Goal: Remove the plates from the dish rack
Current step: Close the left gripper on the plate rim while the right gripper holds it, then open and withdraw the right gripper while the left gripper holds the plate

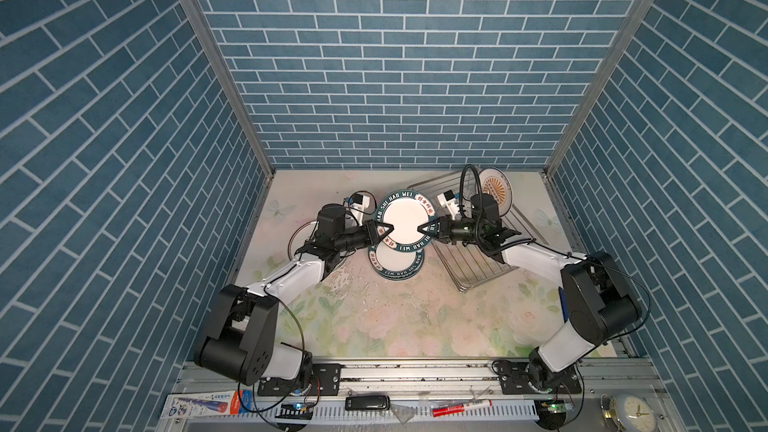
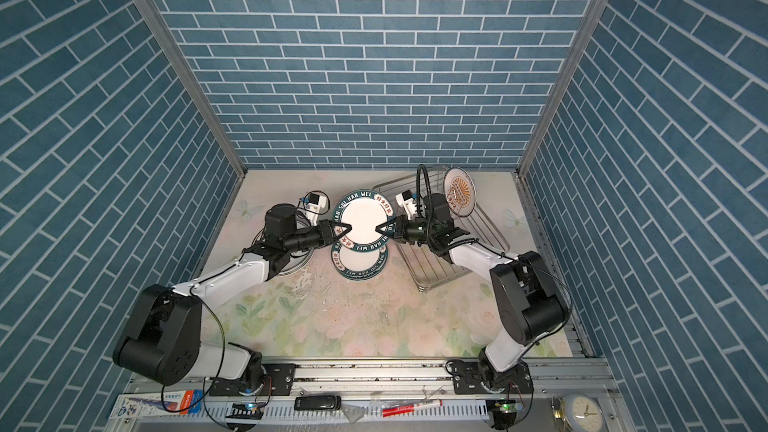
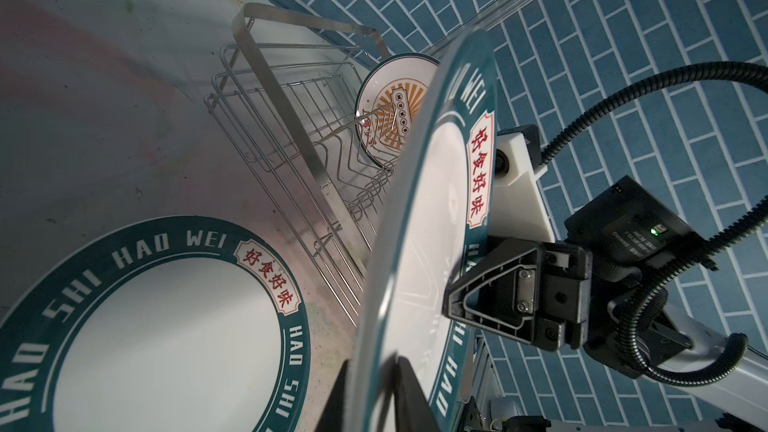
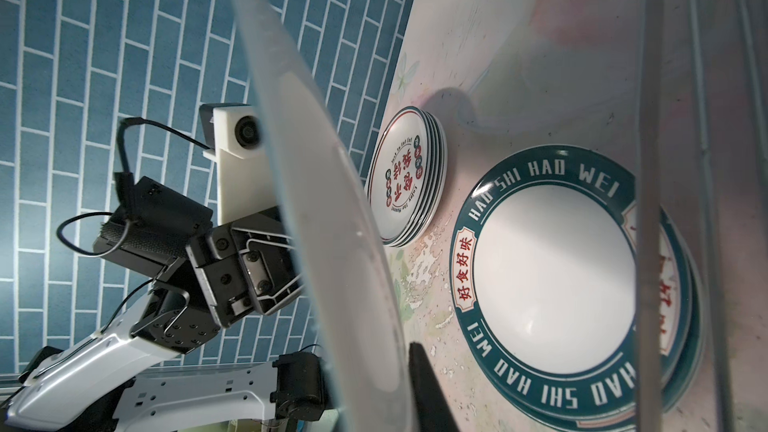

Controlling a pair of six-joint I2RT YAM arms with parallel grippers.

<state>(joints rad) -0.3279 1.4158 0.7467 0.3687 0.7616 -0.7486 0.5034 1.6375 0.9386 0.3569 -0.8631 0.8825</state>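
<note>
Closest to both wrist lenses, edge-on and filling much of the view: the held plate (image 3: pixel 432 218), white with a dark green rim lettered HAO SHI HAO WEI. In both top views, hanging roughly level in mid-air at the middle of the scene.

Underneath everything, the floral table (image 1: pixel 415 317), surface flaked and worn near its middle. On its right half, set at a slant, the dish rack (image 1: pixel 486 263): silver wire, zigzag slots nearly all bare. Just left of it, flat on the table, the green-rimmed stack (image 1: pixel 395 265), lettered the same, its far edge overlapped by the held plate above. Further left, mostly hidden under the left arm (image 1: pixel 291 280) in the top views but plain from the right wrist, the red-character stack (image 4: pixel 409 178), several plates high. At the rack's far end, standing on edge in a slot, the sunburst plate (image 1: pixel 494 192).

Left gripper (image 1: pixel 389 227): pressed together on the left rim of the held plate. Right gripper (image 1: pixel 422 228): a finger on either face of the opposite rim. Pinching or slack, impossible to tell.
</note>
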